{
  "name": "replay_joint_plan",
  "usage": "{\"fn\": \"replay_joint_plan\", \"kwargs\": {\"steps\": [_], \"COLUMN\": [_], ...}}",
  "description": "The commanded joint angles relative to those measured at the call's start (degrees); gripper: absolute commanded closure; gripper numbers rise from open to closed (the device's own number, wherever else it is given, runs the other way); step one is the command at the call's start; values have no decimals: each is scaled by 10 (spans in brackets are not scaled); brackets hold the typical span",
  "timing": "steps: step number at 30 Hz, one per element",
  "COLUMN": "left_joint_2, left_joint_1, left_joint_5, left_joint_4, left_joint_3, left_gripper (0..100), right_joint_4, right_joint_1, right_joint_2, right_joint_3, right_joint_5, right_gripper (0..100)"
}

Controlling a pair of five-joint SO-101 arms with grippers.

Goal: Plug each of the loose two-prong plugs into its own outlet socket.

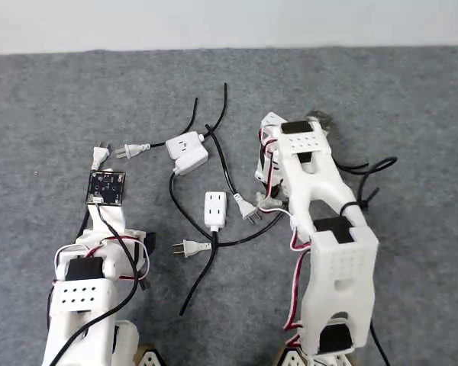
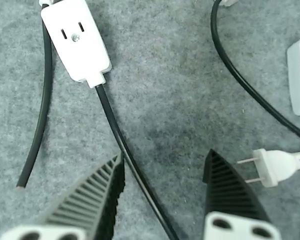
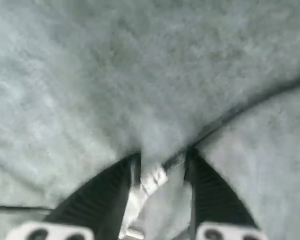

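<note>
Grey mat (image 1: pixel 53 99) is open from 9 to 11 o'clock and again at 2–3 o'clock past the right arm (image 1: pixel 320 198). Its far edge runs straight across at 12, with a pale surface beyond. All the hardware is bunched mid-mat between the two arms, with black cables (image 1: pixel 185 210) looping through it, so there is little room there.

Paired outlet blocks (image 1: pixel 189 151) sit at 12 o'clock of the bunch, and the single outlet (image 1: pixel 215 208) is near its centre.
- Short-lead plug (image 1: pixel 133 150): at 9 o'clock of the pair, prongs pointing to 9, not inserted.
- Low plug (image 1: pixel 187 246): at 7 o'clock of the single outlet, prongs to 9, loose on the mat.
- Angled plug (image 1: pixel 248 208): at 3 o'clock of the single outlet, just beside the right arm's lower end, loose.

Left gripper (image 2: pixel 165 156): fingers (image 2: pixel 225 185) spread wide, gripping nothing. A black lead (image 2: pixel 115 125) from a two-slot outlet (image 2: pixel 76 42) passes between them. A white plug (image 2: pixel 275 167) lies just outside one finger, prongs aimed at it.

Right gripper (image 3: pixel 161 157): low over the mat with a pale, partly metallic piece in it. It is blurred — cannot tell whether that piece is clamped.
</note>
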Motion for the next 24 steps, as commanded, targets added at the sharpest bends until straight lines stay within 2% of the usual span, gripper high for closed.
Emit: {"fn": "replay_joint_plan", "kwargs": {"steps": [1,5,9,14,18,24], "left_joint_2": [-7,-7,-7,-7,-7,-7], "left_joint_1": [4,4,4,4,4,4], "left_joint_5": [-4,-4,-4,-4,-4,-4], "left_joint_4": [-16,-16,-16,-16,-16,-16], "left_joint_3": [-5,-5,-5,-5,-5,-5], "left_gripper": [761,761,761,761,761,761], "right_joint_4": [10,9,13,101,163,278], "right_joint_1": [-5,1,13,48,47,44], "right_joint_2": [9,10,9,0,-32,-74], "right_joint_3": [-22,-22,-32,-91,-152,-183], "right_joint_5": [-4,-3,85,116,244,578], "right_gripper": [838,877,998,991,991,991]}}
